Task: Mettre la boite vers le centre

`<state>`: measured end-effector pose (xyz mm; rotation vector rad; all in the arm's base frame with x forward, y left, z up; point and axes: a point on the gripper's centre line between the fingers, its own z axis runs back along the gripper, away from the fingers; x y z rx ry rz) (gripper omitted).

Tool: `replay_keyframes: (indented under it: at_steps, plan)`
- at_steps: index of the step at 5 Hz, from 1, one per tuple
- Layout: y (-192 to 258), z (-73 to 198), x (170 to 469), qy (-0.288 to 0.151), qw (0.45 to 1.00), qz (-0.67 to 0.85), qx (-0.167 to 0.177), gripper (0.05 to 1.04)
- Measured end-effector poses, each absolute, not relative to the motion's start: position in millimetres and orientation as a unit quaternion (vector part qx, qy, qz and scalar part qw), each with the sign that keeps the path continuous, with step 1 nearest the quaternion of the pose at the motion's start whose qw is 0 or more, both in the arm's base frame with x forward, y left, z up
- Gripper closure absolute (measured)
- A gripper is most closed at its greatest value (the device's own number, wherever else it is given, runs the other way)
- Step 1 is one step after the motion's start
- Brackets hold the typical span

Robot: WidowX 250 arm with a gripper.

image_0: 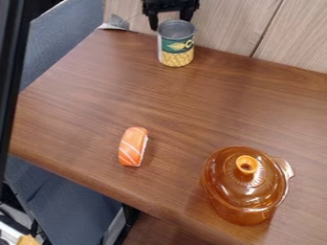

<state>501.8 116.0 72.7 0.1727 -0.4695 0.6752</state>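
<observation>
The can (176, 44), with a grey metal top and a green and yellow label, stands upright near the back edge of the brown table. My black gripper (171, 17) hangs at the top of the view, just behind and above the can's rim. Its two fingers are spread apart, one toward each side of the can's top, with nothing seen held between them. Whether they touch the can I cannot tell.
An orange and white sushi piece (133, 146) lies on the table (83, 105) left of the middle. An amber glass pot with a lid (246, 184) stands at the lower right. A wooden panel (230, 24) rises behind the back edge.
</observation>
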Motion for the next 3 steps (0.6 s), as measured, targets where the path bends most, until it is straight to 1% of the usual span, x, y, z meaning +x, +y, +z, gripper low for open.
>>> replay_keyframes:
  at_steps: [1, 2, 3]
  plan:
    - [115, 69, 499, -0.219, 0.915, 0.327, 0.084, 0.083]
    - [111, 57, 488, -0.198, 0.921, 0.327, 0.078, 0.083]
    - [105, 58, 482, -0.196, 0.925, 0.316, 0.074, 0.083]
